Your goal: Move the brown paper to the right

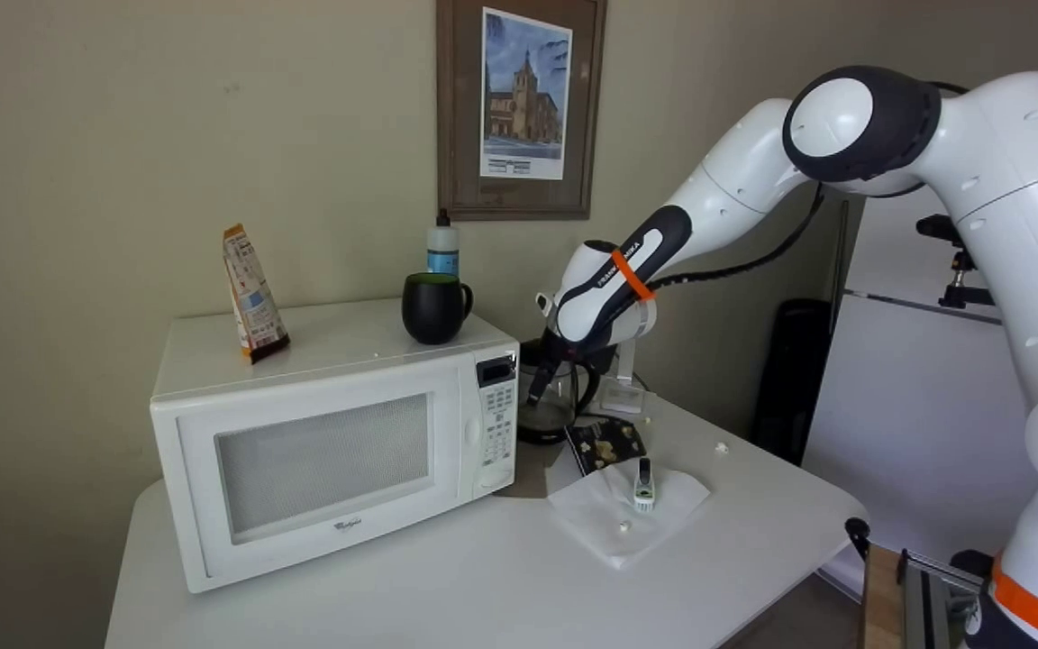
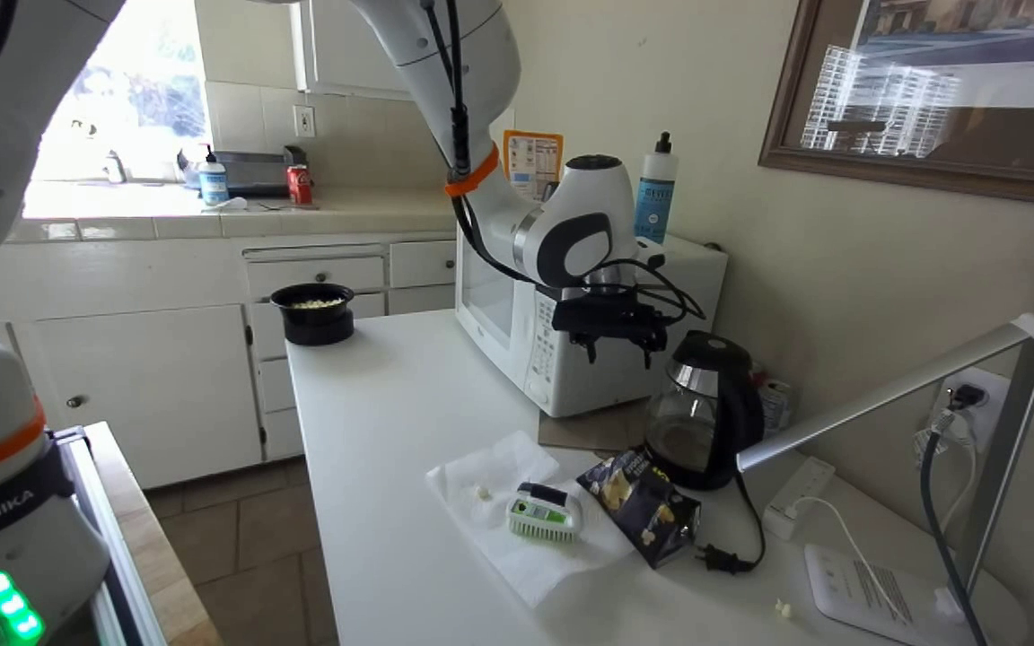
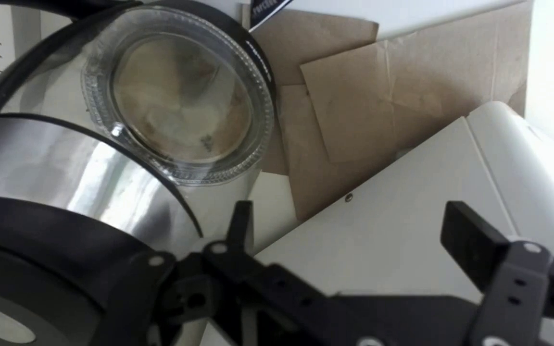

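Note:
The brown paper [image 3: 431, 81] lies flat on the table between the glass kettle [image 3: 99, 168] and the microwave [image 3: 378, 240]. In the wrist view it shows as overlapping or folded brown layers, partly hidden by the kettle and the microwave's edge. In both exterior views only a strip of the brown paper [image 1: 530, 478] [image 2: 587, 431] shows beside the microwave. My gripper [image 3: 349, 206] is open with nothing between its fingers. In an exterior view the gripper [image 2: 619, 357] hangs fingers down above the table, beside the microwave's side and near the kettle, apart from the paper.
A black popcorn bag [image 2: 647, 507] lies before the kettle. A white paper sheet [image 1: 587, 514] carries a small green-and-white brush [image 2: 544, 513]. A lamp [image 2: 894, 390], cords and a power strip [image 2: 800, 493] stand near the wall. A black mug [image 1: 433, 309] stands on the microwave.

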`<move>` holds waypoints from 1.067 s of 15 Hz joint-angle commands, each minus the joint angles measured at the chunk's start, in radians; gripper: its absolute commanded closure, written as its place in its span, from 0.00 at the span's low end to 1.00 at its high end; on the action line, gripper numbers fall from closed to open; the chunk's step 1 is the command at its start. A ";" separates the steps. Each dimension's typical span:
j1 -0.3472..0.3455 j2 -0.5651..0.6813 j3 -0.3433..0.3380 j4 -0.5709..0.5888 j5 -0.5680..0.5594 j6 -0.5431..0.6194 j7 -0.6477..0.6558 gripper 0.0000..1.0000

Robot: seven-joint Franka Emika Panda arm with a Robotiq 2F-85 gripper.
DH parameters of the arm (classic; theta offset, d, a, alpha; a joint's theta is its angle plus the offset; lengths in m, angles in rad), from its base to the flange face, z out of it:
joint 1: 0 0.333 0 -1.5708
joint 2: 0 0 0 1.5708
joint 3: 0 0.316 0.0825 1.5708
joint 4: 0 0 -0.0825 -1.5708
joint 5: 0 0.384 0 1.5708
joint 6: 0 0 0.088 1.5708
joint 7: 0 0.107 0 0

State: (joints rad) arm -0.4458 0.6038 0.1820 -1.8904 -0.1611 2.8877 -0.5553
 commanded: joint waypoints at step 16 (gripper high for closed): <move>0.317 -0.807 -0.164 -0.528 -0.007 -0.838 0.443 0.00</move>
State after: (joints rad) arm -0.1749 -0.0053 0.0576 -2.2769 -0.1052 2.1002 -0.2714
